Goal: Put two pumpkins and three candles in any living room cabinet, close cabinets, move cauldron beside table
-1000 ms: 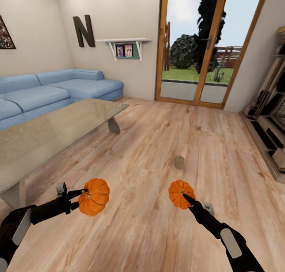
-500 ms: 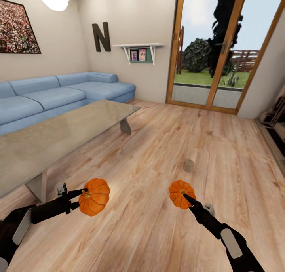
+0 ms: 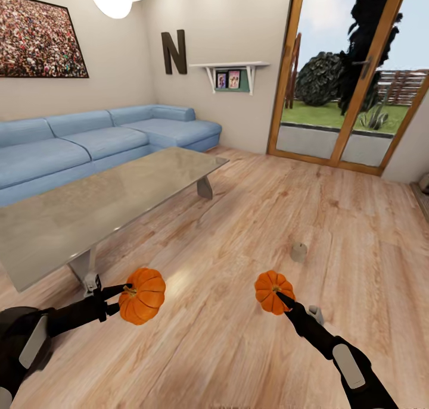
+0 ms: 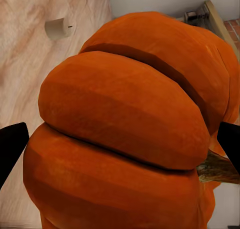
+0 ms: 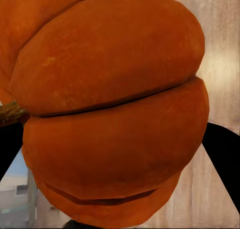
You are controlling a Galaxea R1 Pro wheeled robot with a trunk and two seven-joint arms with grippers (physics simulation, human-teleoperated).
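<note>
Left gripper (image 3: 122, 291): pinching larger pumpkin (image 3: 142, 295).
Right gripper (image 3: 279, 297): pinching smaller pumpkin (image 3: 274, 291).
Candle (image 3: 298, 251): on floor, right of centre.
Progress: nothing stowed yet.

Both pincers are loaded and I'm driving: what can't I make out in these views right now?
- Left pincer: contact with its pumpkin is hidden in the head view; in the wrist view the pumpkin fills the space between the fingers.
- Right pincer: only one finger shows in the head view, in front of its pumpkin.
- Candle: too small in the head view to make out any detail.
- Table: cut off by the left edge.
</note>
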